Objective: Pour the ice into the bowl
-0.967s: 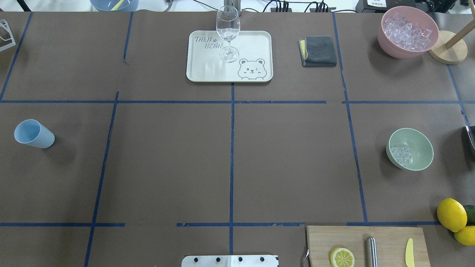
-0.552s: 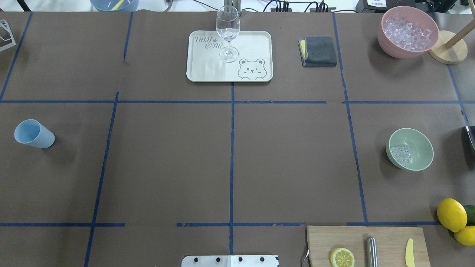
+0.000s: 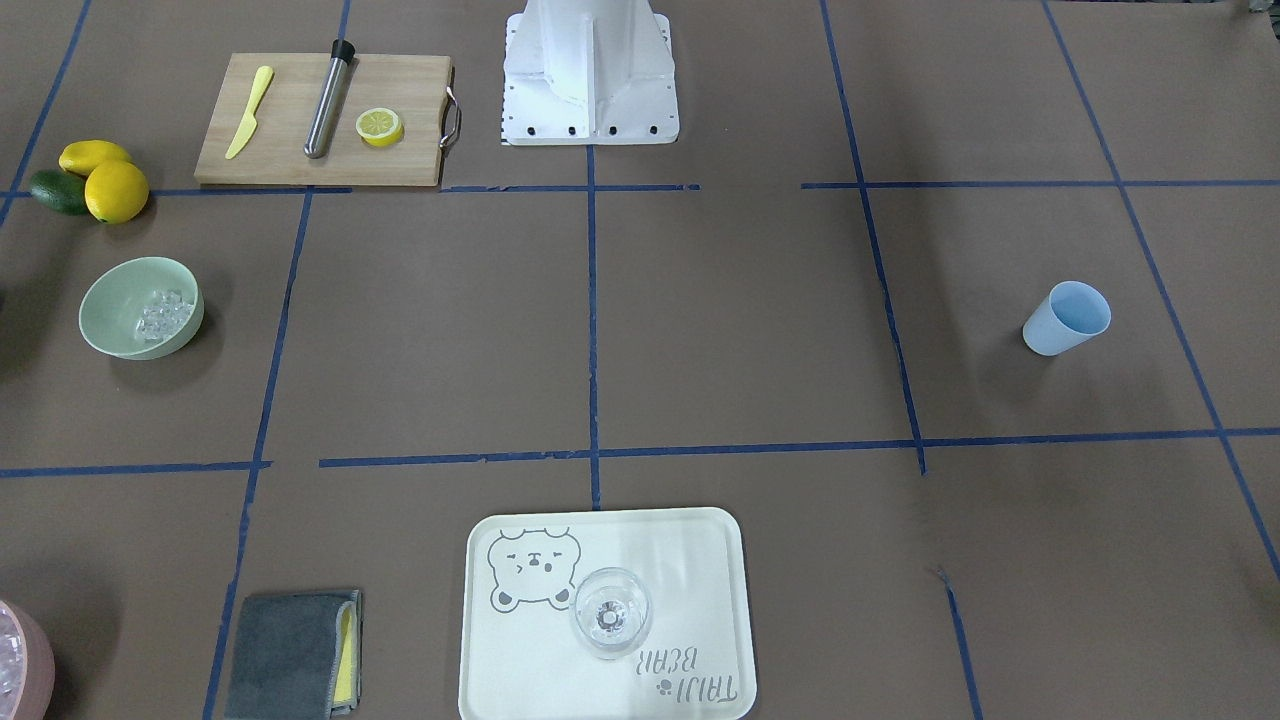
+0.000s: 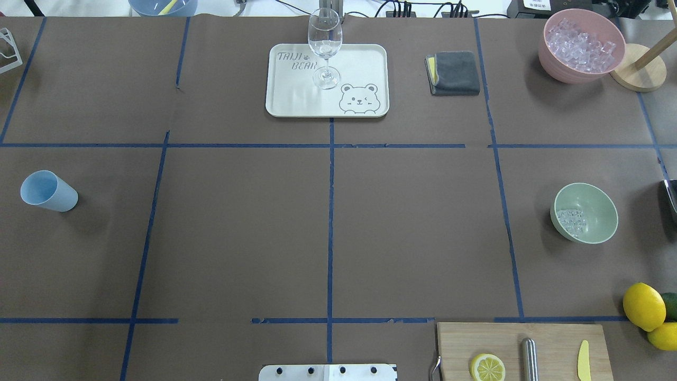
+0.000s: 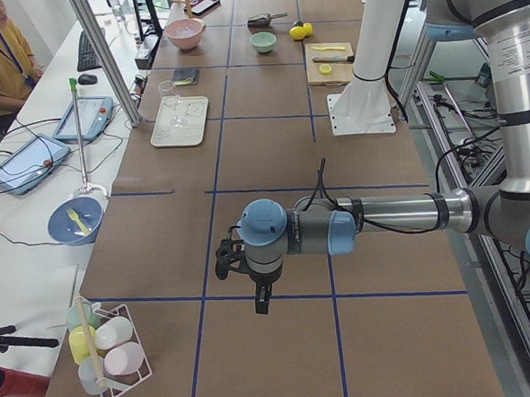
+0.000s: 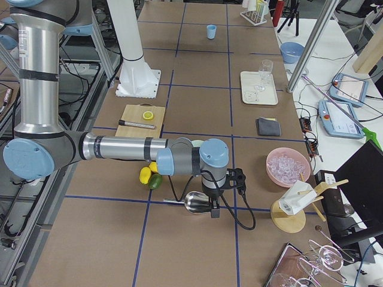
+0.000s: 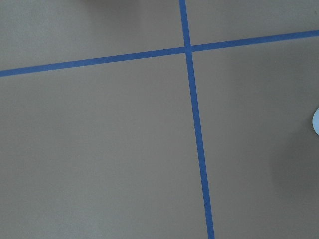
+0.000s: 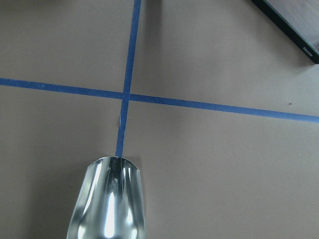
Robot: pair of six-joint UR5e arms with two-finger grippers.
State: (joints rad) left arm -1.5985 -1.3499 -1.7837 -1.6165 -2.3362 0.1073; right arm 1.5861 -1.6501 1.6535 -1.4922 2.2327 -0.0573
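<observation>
On the operators' side, front-facing view: bowl sits toward 9 o'clock of the frame, ice heaped against its 3 o'clock inner wall; blue cup well apart at 3 o'clock; no gripper in frame. Overhead view: the bowl is at 3 o'clock of the frame, the pink bowl, piled with cubes, at 12 o'clock from it; a dark sliver at the frame edge, near the bowl's 3 o'clock, is too cut off to name. Left end view: left gripper hangs over bare paper at the near end, bowl small and far at 12 o'clock; whether it is parted or closed, cannot tell. Right end view: right gripper points down with a metal scoop lying on the table below it, reaching toward 9 o'clock; finger state cannot be told. The bowl is mostly hidden behind the forearm, near, at about 11 o'clock from the gripper; the pink bowl is at 2 o'clock. Left wrist view: paper and tape, with a pale object cut off at the 3 o'clock edge. Right wrist view: scoop enters at 6 o'clock, long axis toward 12, looks empty; no bowl in frame. Judgement: right arm is much the nearer, and any further pour needs a refill first.
</observation>
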